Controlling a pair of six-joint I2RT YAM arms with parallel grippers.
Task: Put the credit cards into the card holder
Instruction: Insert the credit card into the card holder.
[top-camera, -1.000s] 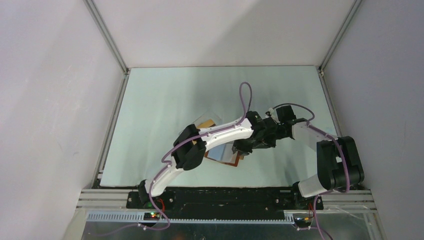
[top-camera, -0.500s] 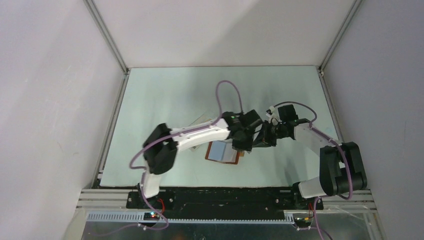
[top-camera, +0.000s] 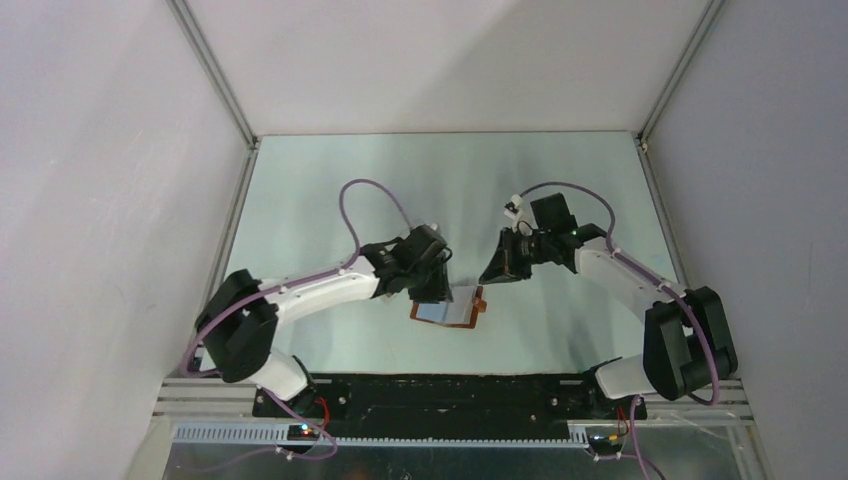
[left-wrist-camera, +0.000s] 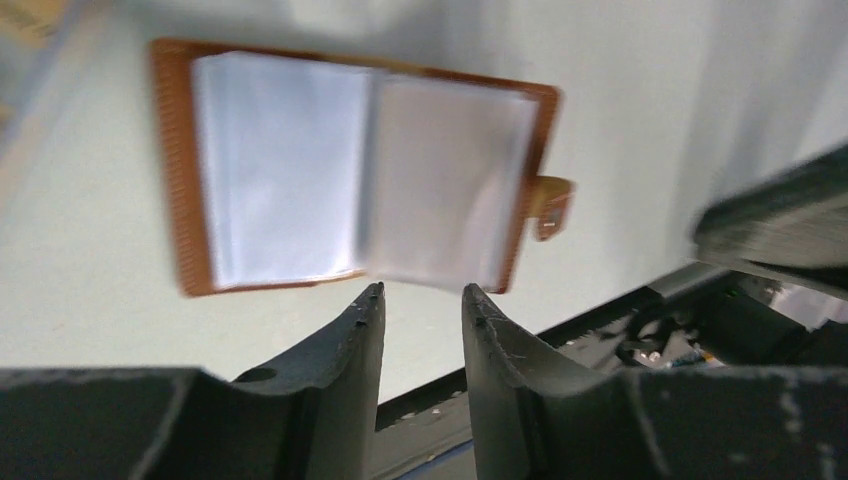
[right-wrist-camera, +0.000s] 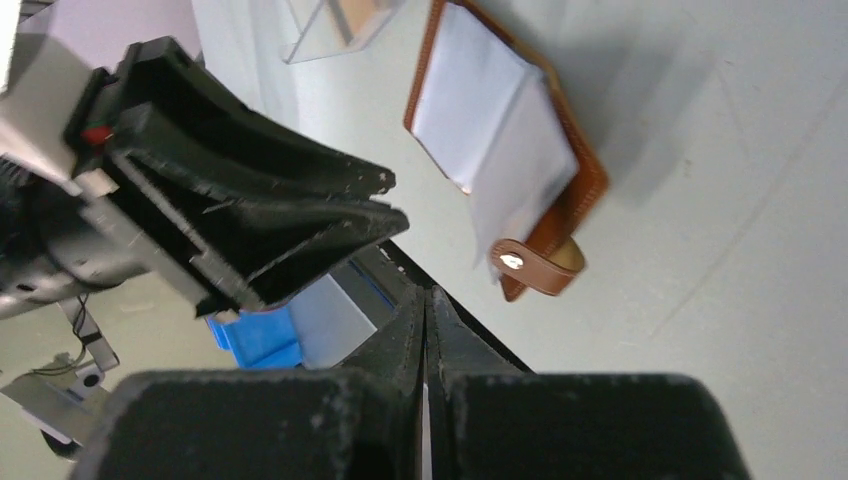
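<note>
The card holder (top-camera: 449, 309) lies open on the table, a brown leather rim around pale inner pockets, its snap tab (right-wrist-camera: 532, 266) sticking out at one side. My left gripper (top-camera: 437, 293) hovers at its left edge, open, with nothing between the fingers (left-wrist-camera: 364, 318); the card holder (left-wrist-camera: 360, 180) fills the view just past them. My right gripper (top-camera: 492, 274) hangs a little to the right of it, shut with nothing seen in it, the card holder (right-wrist-camera: 505, 130) beyond it. A tan-orange edge, apparently credit cards (right-wrist-camera: 364, 12), shows inside a clear box.
The clear plastic box (right-wrist-camera: 325, 30) stands just beyond the card holder, mostly under my left wrist in the top view. The left gripper's black body (right-wrist-camera: 250, 200) crowds the right wrist view. The table's near edge and black base rail (top-camera: 450, 385) run close in front of the card holder.
My left arm has drawn back to the left. The right gripper has moved left, nearer the card holder.
</note>
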